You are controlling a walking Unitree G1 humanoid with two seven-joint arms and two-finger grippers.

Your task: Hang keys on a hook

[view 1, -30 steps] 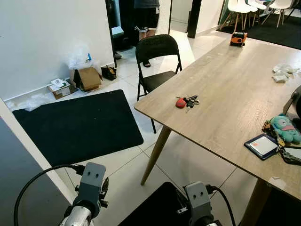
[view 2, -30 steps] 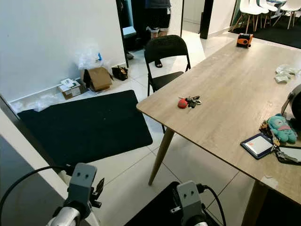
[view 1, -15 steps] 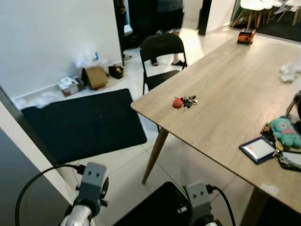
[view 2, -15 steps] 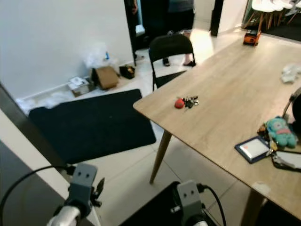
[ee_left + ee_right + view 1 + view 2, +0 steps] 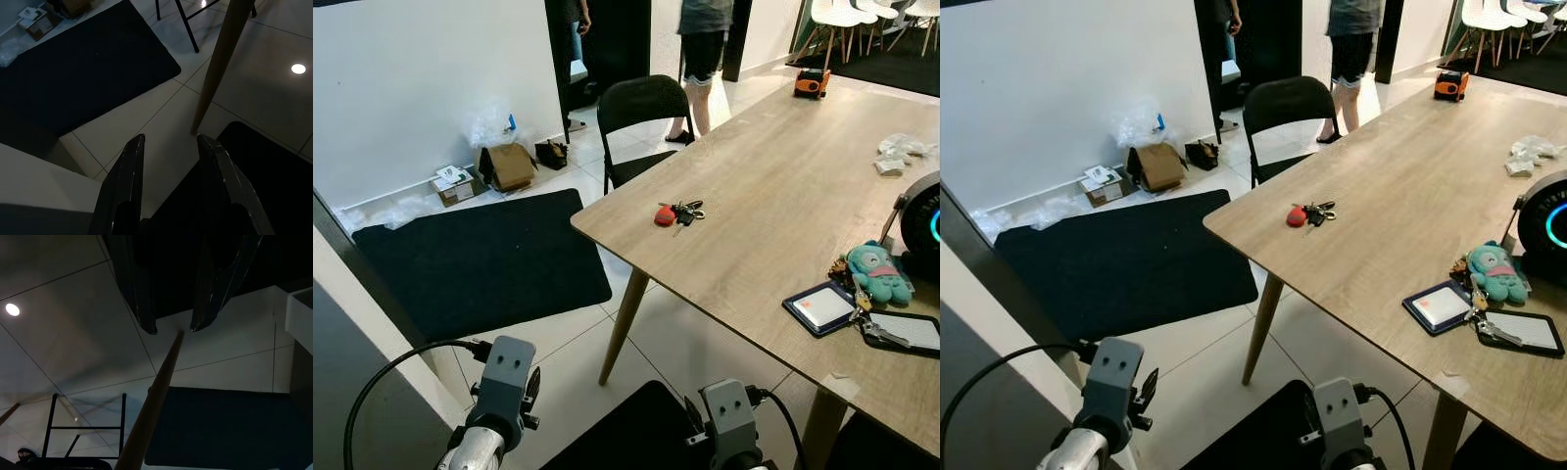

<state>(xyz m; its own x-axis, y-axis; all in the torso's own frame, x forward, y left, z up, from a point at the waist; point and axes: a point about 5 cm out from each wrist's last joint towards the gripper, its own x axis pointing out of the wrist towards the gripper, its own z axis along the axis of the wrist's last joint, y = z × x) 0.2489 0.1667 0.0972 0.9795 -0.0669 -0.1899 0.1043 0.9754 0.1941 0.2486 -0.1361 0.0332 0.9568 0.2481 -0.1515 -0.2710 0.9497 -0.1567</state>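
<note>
Now the head camera's view has shifted, so the keys (image 5: 676, 211) sit further left in the picture. Left gripper (image 5: 168, 147) and right gripper (image 5: 172, 328) hang spread, empty; approach continues.

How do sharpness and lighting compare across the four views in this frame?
Left and right eye views: sharp, evenly lit, the keys on the table crisp. Left wrist view: dim, open fingers in shade. Right wrist view: darkest, a ceiling light reflected on the floor tiles.

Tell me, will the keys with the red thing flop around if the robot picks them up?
Probably yes. The keys look like loose pieces joined together, so they would likely dangle and swing. The red tag looks small, so probably light.
</note>
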